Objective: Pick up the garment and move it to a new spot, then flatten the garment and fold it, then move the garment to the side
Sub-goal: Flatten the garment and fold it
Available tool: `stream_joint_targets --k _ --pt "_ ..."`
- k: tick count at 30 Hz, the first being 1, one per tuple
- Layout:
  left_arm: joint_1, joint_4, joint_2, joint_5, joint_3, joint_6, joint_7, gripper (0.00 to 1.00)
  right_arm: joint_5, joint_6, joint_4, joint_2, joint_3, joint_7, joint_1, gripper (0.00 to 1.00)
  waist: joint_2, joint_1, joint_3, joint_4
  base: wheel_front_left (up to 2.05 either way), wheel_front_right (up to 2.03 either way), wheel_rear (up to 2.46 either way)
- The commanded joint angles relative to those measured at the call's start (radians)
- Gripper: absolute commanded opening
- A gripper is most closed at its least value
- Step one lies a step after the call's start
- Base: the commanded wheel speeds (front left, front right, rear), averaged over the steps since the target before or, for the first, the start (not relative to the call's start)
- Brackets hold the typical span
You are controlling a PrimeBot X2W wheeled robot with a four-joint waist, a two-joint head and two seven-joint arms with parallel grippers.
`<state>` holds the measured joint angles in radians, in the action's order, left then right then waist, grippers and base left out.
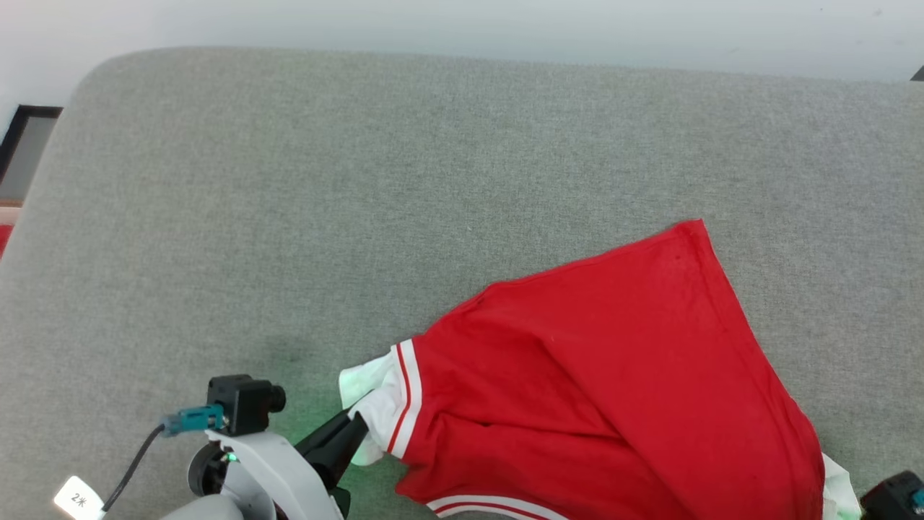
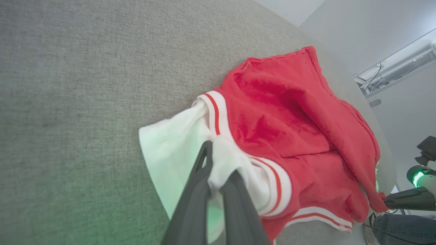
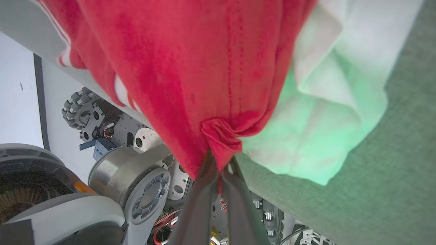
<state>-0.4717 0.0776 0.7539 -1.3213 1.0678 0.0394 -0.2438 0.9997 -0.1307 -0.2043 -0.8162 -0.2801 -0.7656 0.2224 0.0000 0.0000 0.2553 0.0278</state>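
Jaws shut: left gripper [image 2: 219, 160], right gripper [image 3: 220, 160] pinch garment [image 1: 613, 375].

A grey padded table [image 1: 361, 180] and bare white walls [image 2: 357, 34] suggest a lab.

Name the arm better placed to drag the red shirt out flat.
Probably left: the left end effector is shut on the white sleeve end of the bright red soft shirt, with open grey fabric surface beside it. The right end effector pinches bunched red cloth at the edge.
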Motion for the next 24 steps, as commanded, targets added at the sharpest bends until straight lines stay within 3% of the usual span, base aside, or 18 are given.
stream_joint_targets --k 1,3,10,11,15,18,24 --pt "0.003 -0.003 -0.005 -0.001 0.0 0.004 -0.002 0.0 -0.023 0.0 -0.009 0.023 0.014 0.024 -0.004 0.28 0.0 0.0 -0.003 -0.002 0.0 0.0 0.0" --pt "0.008 -0.004 -0.008 -0.002 0.003 0.003 -0.001 0.0 -0.034 0.0 -0.009 0.05 0.06 0.054 -0.009 1.0 0.0 0.0 -0.01 -0.001 0.0 0.0 0.0" --pt "0.018 -0.017 -0.012 -0.002 -0.008 -0.005 -0.006 0.0 -0.026 0.0 -0.15 0.013 0.317 0.064 0.01 1.0 0.0 0.0 -0.014 0.007 0.0 0.0 0.0" --pt "0.018 -0.017 -0.012 -0.002 -0.008 -0.005 -0.006 0.0 -0.026 0.0 -0.15 0.013 0.317 0.064 0.01 1.0 0.0 0.0 -0.014 0.007 0.0 0.0 0.0" --pt "0.006 -0.018 -0.03 0.006 -0.013 -0.014 -0.009 0.0 -0.075 0.0 -0.181 -0.007 0.451 0.088 -0.093 1.0 0.0 0.0 0.005 0.026 0.0 0.0 0.0" --pt "-0.013 -0.01 -0.049 0.016 -0.012 -0.025 -0.008 0.0 -0.143 0.0 -0.15 0.007 0.408 0.125 -0.241 1.0 0.0 0.0 0.031 0.043 0.0 0.0 0.0" --pt "-0.06 0.018 -0.084 0.038 -0.005 -0.05 0.007 0.0 -0.213 0.0 0.029 0.073 0.17 0.114 -0.562 1.0 0.0 0.0 0.084 0.092 0.0 0.0 0.0"
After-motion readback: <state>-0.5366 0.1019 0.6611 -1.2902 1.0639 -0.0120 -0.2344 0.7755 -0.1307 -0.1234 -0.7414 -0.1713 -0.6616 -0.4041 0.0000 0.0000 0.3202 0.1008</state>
